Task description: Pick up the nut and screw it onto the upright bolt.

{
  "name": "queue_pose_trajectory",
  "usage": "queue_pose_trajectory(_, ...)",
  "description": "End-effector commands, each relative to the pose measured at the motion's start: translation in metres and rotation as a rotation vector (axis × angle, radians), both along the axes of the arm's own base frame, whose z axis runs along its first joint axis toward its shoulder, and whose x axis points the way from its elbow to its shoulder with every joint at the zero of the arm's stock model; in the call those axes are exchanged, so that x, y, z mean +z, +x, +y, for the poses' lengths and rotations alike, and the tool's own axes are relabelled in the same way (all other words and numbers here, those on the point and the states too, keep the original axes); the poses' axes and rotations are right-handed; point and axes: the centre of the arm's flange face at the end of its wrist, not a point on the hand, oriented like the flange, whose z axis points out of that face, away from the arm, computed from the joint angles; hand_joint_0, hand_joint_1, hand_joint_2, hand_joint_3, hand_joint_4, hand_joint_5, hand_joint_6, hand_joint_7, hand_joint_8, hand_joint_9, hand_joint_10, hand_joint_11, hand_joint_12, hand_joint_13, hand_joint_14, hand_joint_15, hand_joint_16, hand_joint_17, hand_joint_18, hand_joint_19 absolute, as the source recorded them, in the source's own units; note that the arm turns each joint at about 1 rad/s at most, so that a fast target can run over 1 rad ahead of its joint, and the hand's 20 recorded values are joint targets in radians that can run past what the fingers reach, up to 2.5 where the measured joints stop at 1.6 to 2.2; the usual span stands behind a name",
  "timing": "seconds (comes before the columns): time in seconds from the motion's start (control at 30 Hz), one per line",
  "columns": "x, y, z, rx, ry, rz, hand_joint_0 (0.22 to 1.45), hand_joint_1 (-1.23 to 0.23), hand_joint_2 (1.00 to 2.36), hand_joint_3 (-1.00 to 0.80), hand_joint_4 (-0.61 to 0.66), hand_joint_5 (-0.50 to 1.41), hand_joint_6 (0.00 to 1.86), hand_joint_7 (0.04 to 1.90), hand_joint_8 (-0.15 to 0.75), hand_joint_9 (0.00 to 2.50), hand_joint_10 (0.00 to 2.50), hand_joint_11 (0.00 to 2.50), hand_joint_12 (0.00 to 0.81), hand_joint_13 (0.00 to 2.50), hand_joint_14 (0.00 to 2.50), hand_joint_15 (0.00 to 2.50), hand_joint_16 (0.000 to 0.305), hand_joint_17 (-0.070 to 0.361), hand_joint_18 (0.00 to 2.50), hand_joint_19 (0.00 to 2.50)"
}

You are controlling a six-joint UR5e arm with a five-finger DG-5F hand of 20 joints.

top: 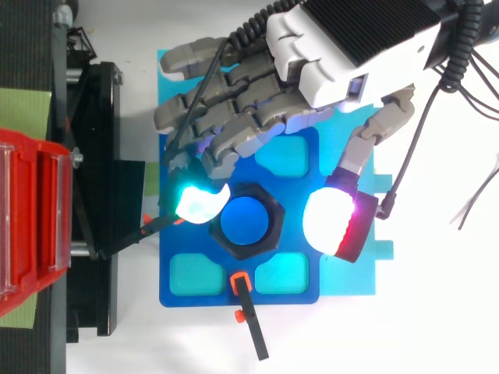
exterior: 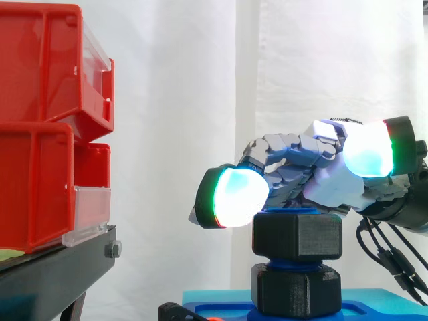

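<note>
A black hexagonal nut (exterior: 297, 235) (top: 269, 232) sits on the upright blue bolt (top: 244, 220), above a second black hexagonal piece (exterior: 296, 289) lower on the same bolt. My hand (exterior: 294, 160) (top: 343, 62) hovers over it from the right, fingers loosely bent. One glowing fingertip (top: 199, 201) rests at the nut's left top edge. The thumb pad (top: 335, 222) stands apart to the nut's right and, in the side view, well above it. Nothing is pinched between them.
The bolt stands in a blue base plate (top: 296, 292) with cyan recesses on a cyan mat (exterior: 374, 295). A black clamp with an orange tip (top: 243, 287) lies at the plate's near edge. Red bins (exterior: 40, 127) on a black stand (exterior: 60, 267) rise at the left.
</note>
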Motion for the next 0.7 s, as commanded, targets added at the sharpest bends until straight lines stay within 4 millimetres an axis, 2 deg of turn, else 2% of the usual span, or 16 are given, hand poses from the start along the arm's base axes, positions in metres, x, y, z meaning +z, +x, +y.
queue_pose_trajectory(0.0, 0.0, -0.001, -0.002, -0.002, 0.0, 0.001, 0.45, -0.22, 1.0, -0.5, 0.22, -0.16, 0.5, 0.89, 0.27, 0.48, 0.0, 0.0, 0.365, 0.31, 0.0, 0.0, 0.048, 0.108, 0.09, 0.0)
queue_pose_trajectory(0.27, 0.0, -0.001, -0.005, -0.003, -0.003, -0.005, 0.46, -0.23, 1.0, -0.5, 0.26, -0.1, 0.5, 1.2, 0.287, 0.59, 0.0, 0.0, 0.356, 0.38, 0.0, 0.0, 0.045, 0.101, 0.16, 0.0)
queue_pose_trajectory(0.33, 0.0, -0.002, -0.006, -0.001, -0.004, -0.004, 0.46, -0.23, 1.0, -0.5, 0.21, -0.07, 0.5, 1.44, 0.286, 0.66, 0.0, 0.0, 0.35, 0.41, 0.0, 0.0, 0.044, 0.098, 0.17, 0.0)
queue_pose_trajectory(0.4, 0.0, -0.002, -0.006, 0.0, -0.004, -0.006, 0.47, -0.21, 1.0, -0.5, 0.21, -0.07, 0.5, 1.53, 0.283, 0.69, 0.0, 0.02, 0.348, 0.42, 0.0, 0.0, 0.043, 0.096, 0.19, 0.0)
queue_pose_trajectory(0.67, 0.002, -0.004, -0.015, 0.004, -0.009, -0.009, 0.48, -0.18, 1.0, -0.5, 0.17, -0.05, 0.64, 1.35, 0.288, 0.77, 0.0, 0.03, 0.336, 0.48, 0.0, 0.0, 0.039, 0.088, 0.25, 0.0)
